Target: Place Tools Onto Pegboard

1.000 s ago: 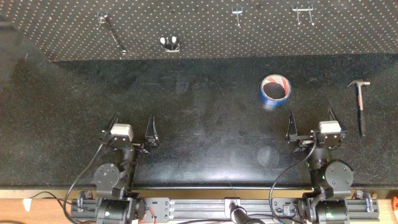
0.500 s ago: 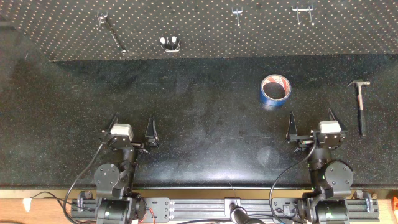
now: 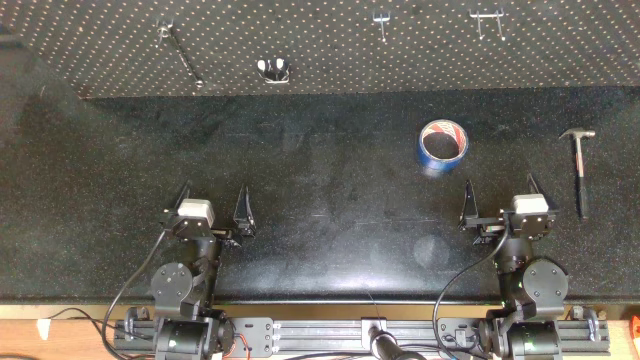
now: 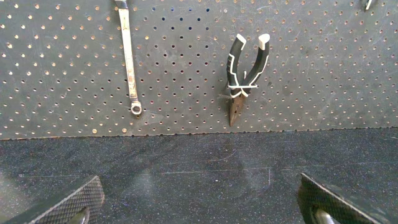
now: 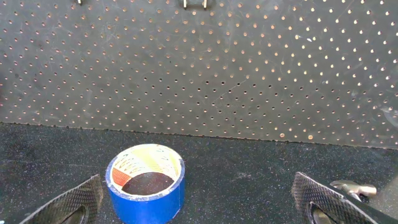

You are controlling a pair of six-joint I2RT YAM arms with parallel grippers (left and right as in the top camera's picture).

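At the bottom of the top view the two arms sit side by side, well apart. The left gripper (image 3: pixel 214 192) is at lower left and the right gripper (image 3: pixel 499 185) at lower right. Both have their fingers spread wide and hold nothing. Each wrist view shows its own pair of dark finger pads (image 4: pixel 68 204) at the lower corners, with the black table mat (image 3: pixel 320 170) between them.

Farther up, two tools lie on the mat. One blue roll of tape (image 3: pixel 442 146) stands on its flat side right of centre. The right wrist view looks into its pale printed core, while the top view gives mostly its rim. One black-handled hammer with a metal head (image 3: pixel 579 170) lies at the right edge, head toward the board. The top view shows its whole length, but the right wrist view catches just the head, in the lower right corner.

Farthest off, the dark perforated pegboard (image 3: pixel 330 45) carries two tools. One long silver wrench (image 3: pixel 183 55) hangs at upper left. One pair of black-and-white-handled pliers (image 3: pixel 272 69) hangs beside it, nose down on a wire hook. The left wrist view shows both face-on, where the top view foreshortens them. Two bare metal hooks (image 3: pixel 380 22) stand at upper right.
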